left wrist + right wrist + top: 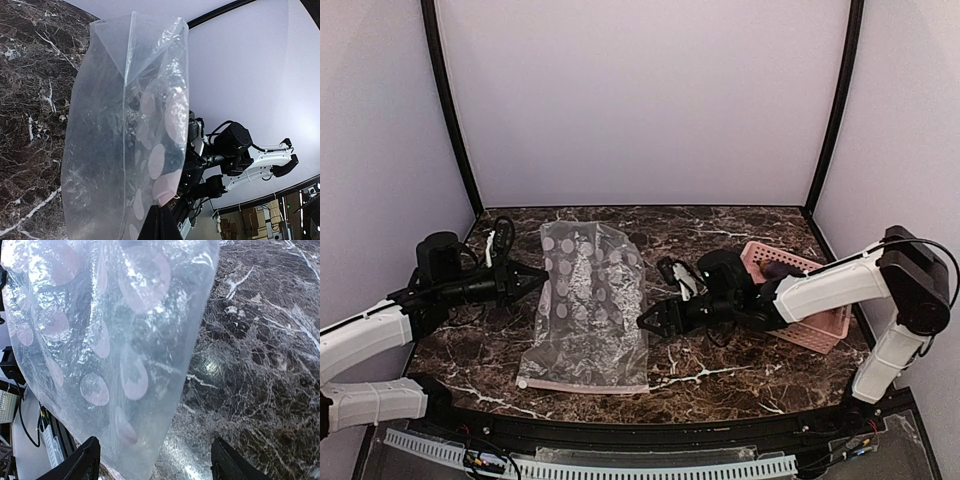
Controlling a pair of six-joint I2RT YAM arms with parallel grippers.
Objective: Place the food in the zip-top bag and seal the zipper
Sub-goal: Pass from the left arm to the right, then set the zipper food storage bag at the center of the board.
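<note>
The zip-top bag (587, 305), clear with white dots, is held up over the middle of the table. Its zipper (590, 385), a pale pink strip, runs along the near edge. My left gripper (541, 277) is shut on the bag's left edge; in the left wrist view the plastic (125, 135) rises from the closed fingertips (161, 215). My right gripper (648, 320) stands open at the bag's right edge. In the right wrist view that edge (115, 350) lies between the spread fingers (86, 460). Of the food, only a dark purple piece (782, 271) shows.
A pink slotted basket (823, 325) stands at the right, partly behind my right arm, with the purple piece in it. Dark marble tabletop (260, 365) lies bare to the right of the bag. White walls close in the back and both sides.
</note>
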